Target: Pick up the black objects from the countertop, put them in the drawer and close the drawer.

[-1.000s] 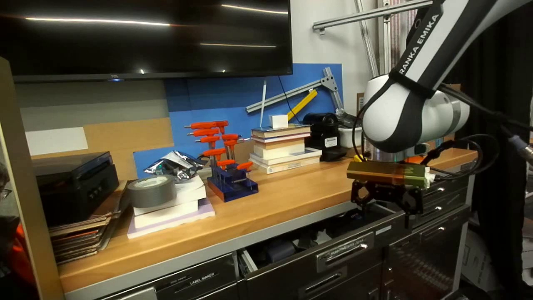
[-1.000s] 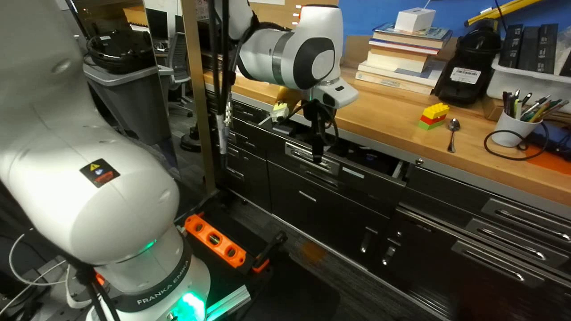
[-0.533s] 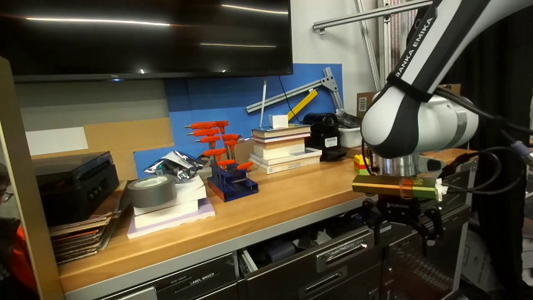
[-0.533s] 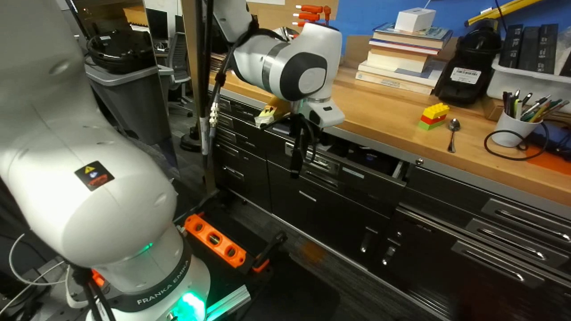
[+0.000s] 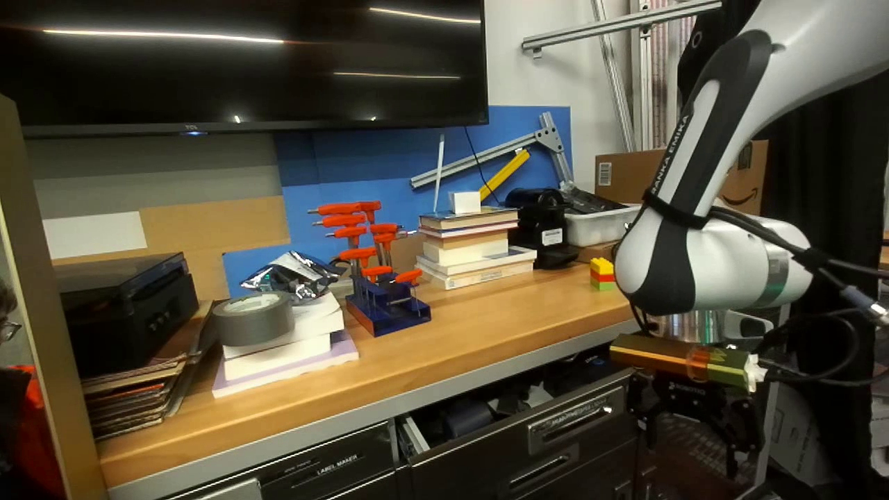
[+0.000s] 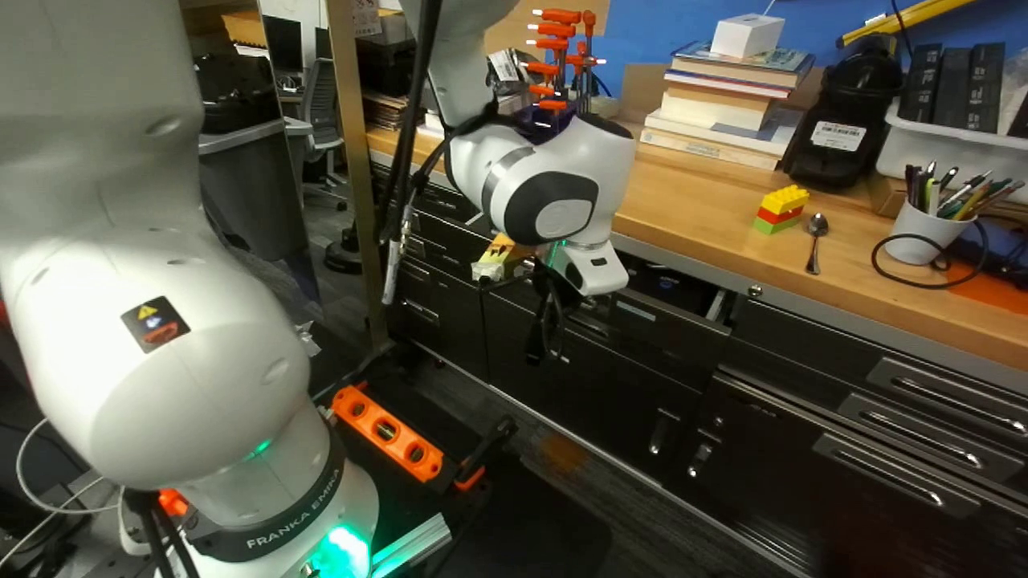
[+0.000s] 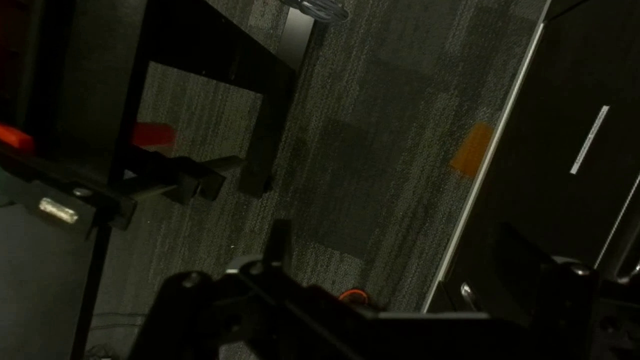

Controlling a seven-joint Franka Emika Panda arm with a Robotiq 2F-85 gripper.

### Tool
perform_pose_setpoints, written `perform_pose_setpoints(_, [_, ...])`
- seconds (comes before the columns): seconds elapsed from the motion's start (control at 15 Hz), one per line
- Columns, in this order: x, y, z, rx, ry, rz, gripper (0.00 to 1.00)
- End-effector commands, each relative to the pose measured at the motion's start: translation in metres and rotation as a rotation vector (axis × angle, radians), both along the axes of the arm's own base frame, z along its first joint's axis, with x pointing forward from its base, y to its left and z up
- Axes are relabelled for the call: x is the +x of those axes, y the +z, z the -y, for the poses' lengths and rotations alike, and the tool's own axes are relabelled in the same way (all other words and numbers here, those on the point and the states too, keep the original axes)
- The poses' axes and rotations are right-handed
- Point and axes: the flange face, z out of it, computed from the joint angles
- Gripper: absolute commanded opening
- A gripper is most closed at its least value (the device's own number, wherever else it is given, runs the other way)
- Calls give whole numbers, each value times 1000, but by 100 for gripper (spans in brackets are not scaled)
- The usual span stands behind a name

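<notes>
The drawer (image 5: 486,451) stands pulled open under the wooden countertop (image 5: 514,326), and its front also shows in an exterior view (image 6: 683,325). A dark rolled item (image 5: 467,417) and other dark things lie inside it; I cannot tell whether these are the black objects. No small blocky black items show on the visible countertop. My gripper (image 5: 691,451) is open and empty, below countertop height, in front of the drawer cabinet. In the wrist view its fingers (image 7: 397,237) are wide apart, with floor and cabinet front beyond them.
On the countertop are a red-handled hex key rack (image 5: 385,312), stacked books (image 5: 472,267), a black device (image 6: 835,120), a toy brick stack (image 6: 779,210), a spoon (image 6: 814,241) and a pen cup (image 6: 923,233). A cardboard box (image 5: 628,170) stands at the back.
My gripper has moved down and away from above the drawer, out in front of the cabinet. It stays open. The toy brick stack and cardboard box are uncovered. The drawer has not moved.
</notes>
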Motion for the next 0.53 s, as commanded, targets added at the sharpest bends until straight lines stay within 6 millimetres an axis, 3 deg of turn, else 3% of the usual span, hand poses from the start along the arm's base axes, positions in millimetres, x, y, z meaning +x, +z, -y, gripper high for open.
perform_pose_setpoints(0.0, [22, -28, 18, 21, -8, 23, 100])
perform_pose_setpoints(0.47, [83, -58, 49, -3, 10, 73, 100])
